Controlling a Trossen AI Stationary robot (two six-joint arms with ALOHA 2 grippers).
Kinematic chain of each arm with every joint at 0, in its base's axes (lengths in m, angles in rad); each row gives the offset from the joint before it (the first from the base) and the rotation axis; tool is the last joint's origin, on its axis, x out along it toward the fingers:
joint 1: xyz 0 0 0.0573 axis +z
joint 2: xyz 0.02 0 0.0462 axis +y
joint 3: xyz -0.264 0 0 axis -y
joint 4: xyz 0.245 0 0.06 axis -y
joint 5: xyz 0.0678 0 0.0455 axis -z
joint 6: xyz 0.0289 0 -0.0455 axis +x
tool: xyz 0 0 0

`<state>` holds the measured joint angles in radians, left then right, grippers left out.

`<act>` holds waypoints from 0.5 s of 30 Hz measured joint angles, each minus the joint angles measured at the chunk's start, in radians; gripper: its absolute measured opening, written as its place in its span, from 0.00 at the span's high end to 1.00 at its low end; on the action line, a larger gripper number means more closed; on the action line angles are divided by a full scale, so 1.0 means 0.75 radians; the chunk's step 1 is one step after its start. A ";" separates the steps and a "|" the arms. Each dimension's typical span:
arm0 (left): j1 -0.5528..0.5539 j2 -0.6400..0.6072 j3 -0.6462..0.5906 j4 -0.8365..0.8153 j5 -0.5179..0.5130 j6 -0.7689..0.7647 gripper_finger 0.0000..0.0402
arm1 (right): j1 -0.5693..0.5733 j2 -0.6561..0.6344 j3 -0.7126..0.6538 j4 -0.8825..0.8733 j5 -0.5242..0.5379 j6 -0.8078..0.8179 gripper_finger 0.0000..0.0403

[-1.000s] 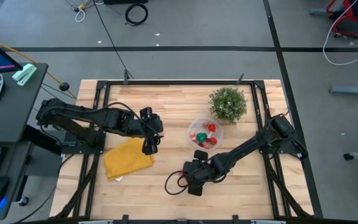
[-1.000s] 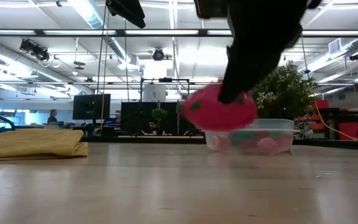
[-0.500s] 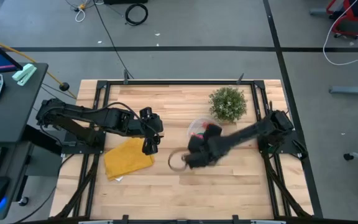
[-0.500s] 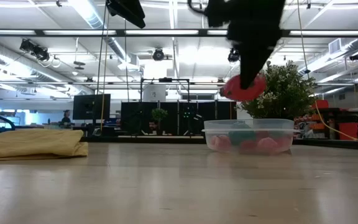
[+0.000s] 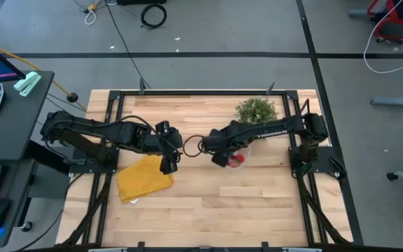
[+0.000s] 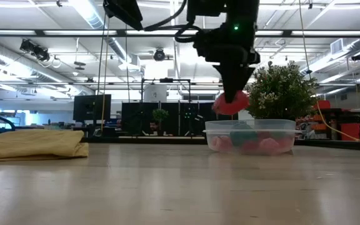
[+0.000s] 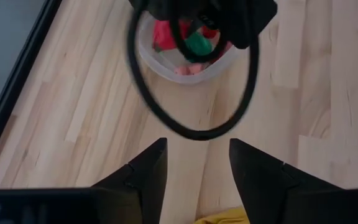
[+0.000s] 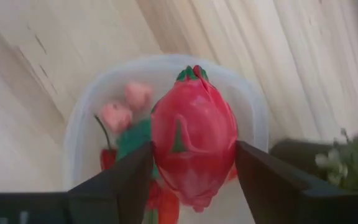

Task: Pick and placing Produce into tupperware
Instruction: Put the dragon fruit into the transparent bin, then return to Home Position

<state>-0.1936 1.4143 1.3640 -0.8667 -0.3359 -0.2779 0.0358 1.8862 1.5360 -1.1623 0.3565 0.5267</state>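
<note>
**Red fruit held above the clear container**

Nearest the low camera, bare wooden table (image 6: 180,187) is seen across the lower half of the frame. On it, at the left edge, a folded yellow cloth (image 6: 33,144) is laid flat; in the high view the cloth (image 5: 144,176) is found left of centre, just below the left gripper (image 5: 166,165). The left gripper is held over the table beside the cloth, and in its wrist view its two dark fingers (image 7: 145,168) are seen spread apart with nothing between them.

Farther back, right of centre in the low view, the tupperware (image 6: 250,135) is set on the table, with pink, red and green produce (image 6: 249,144) visible through its clear wall. Directly above its left part, a red dragon-fruit-like piece (image 6: 231,103) is gripped by the right gripper (image 6: 233,94), clear of the rim. In the right wrist view the piece (image 8: 193,138) is seen clamped between the two dark fingers (image 8: 123,180), with the container (image 8: 86,124) below it and pink pieces (image 8: 126,106) lying inside. In the high view the right gripper (image 5: 221,155) is placed at the centre of the table, largely covering the container.

Behind the tupperware, a bushy potted plant (image 6: 283,90) is stood, toward the upper right of the table in the high view (image 5: 256,112)
</note>
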 joint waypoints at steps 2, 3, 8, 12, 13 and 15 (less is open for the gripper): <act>-0.001 0.000 0.000 -0.004 0.000 0.000 0.56 | -0.020 -0.001 0.000 0.036 -0.001 -0.008 0.39; -0.001 0.000 0.000 -0.003 0.000 0.000 0.56 | -0.026 -0.001 0.000 0.053 -0.001 -0.006 0.38; -0.001 0.000 0.000 -0.020 0.000 -0.035 0.55 | -0.039 -0.001 0.000 0.058 -0.001 -0.006 0.34; -0.001 -0.001 0.000 -0.140 0.000 -0.107 0.55 | -0.029 -0.001 0.000 0.041 0.009 -0.039 0.34; -0.001 -0.003 0.000 -0.202 0.000 -0.134 0.55 | -0.025 -0.007 0.000 0.003 0.012 -0.041 0.34; -0.001 -0.015 0.000 -0.358 -0.007 -0.250 0.56 | -0.014 -0.030 0.000 -0.105 0.023 -0.025 0.35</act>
<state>-0.1943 1.4032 1.3640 -1.1350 -0.3411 -0.4655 0.0254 1.8633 1.5360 -1.2411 0.3740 0.5079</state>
